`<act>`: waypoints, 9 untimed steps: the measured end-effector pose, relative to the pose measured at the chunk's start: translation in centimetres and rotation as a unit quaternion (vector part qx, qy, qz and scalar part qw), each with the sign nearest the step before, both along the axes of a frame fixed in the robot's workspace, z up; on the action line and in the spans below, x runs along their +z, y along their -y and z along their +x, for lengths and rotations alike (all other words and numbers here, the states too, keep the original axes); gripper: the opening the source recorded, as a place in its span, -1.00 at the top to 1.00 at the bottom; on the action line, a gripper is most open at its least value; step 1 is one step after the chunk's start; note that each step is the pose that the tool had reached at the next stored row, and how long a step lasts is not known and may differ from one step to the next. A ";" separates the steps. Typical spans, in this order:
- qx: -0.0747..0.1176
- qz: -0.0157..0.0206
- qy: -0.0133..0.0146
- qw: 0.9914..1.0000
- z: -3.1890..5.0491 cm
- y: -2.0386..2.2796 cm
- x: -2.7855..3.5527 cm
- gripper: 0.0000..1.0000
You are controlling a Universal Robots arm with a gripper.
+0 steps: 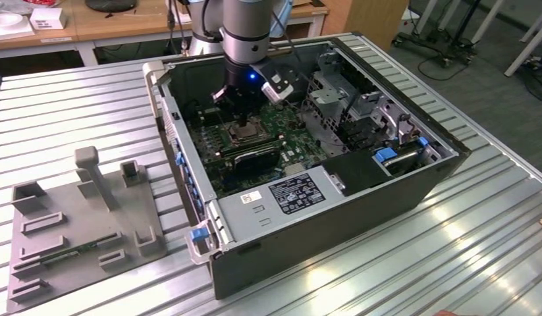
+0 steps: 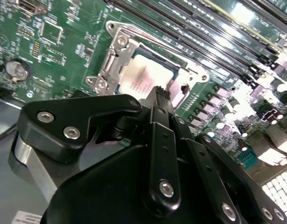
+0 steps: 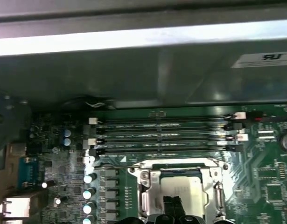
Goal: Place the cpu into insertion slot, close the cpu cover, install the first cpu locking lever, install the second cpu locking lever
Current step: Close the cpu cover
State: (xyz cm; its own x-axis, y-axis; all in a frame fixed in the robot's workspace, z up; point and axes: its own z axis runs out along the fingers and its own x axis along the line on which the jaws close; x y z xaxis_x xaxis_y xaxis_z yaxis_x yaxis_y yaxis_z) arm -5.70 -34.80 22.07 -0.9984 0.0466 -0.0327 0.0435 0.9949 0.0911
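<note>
Silver-grey cpu (image 2: 145,79) sits flat in the insertion slot (image 2: 113,60), directly under the hand (image 2: 159,93), so step 1 looks done. The hand's two black fingers (image 3: 166,207) are narrow, nearly together, w/ nothing seen between them. Tips hang just above the chip's near edge, poss. touching; can't tell. Cpu cover (image 3: 180,164) looks lowered as a thin metal frame round the chip, which shows thru its window.

Judgement: work is at the cover/lever stage. Whether either locking lever is hooked I can't make out.

Long black memory slots (image 3: 162,135) run just past the insertion slot, on the side away from the hand, on the green board (image 2: 50,51). Exterior view: arm reaches down into the open pc case (image 1: 341,217) on the ribbed metal table (image 1: 78,112).

Next move calls for a short, straight, gentle push. Frame must seat flat & even, w/ tips clear of the memory slots.
</note>
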 end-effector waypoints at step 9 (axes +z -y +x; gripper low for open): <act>-0.001 0.000 0.003 1.000 -0.70 0.01 -0.06 0.80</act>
